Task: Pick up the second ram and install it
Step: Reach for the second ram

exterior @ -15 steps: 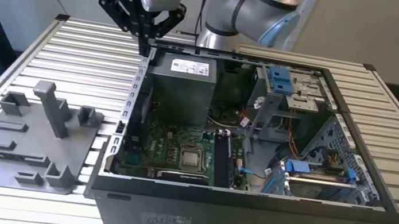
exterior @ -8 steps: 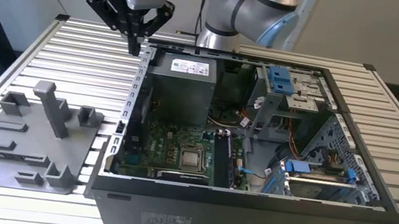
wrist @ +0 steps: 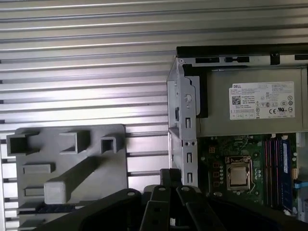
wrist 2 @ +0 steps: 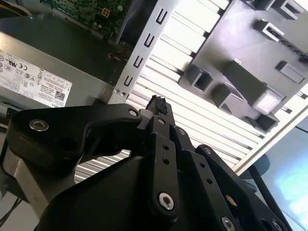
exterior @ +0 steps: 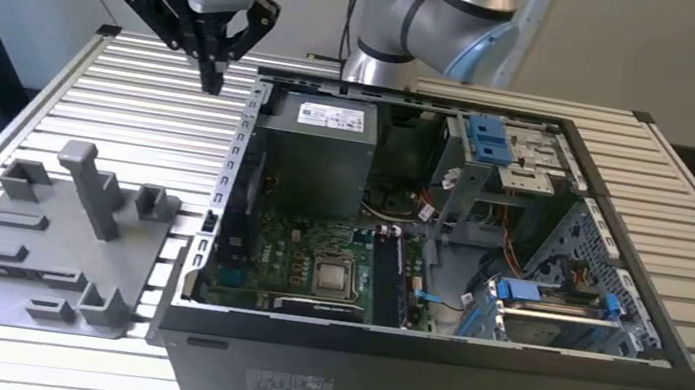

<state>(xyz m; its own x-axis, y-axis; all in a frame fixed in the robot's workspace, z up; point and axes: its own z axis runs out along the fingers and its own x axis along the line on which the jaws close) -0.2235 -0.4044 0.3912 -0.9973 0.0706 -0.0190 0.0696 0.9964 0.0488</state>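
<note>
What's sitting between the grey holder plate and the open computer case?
Nothing: just a bare strip of the slatted table between the grey holder plate and the computer case, seen in the first wrist view.

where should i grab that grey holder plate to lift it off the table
Probably by the tall post rising from the grey holder plate, coming straight down from above and closing on its flat sides. The rest lies low and flat on the table.

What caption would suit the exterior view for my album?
Robot hand hovers over slatted table beside open computer case.
</note>
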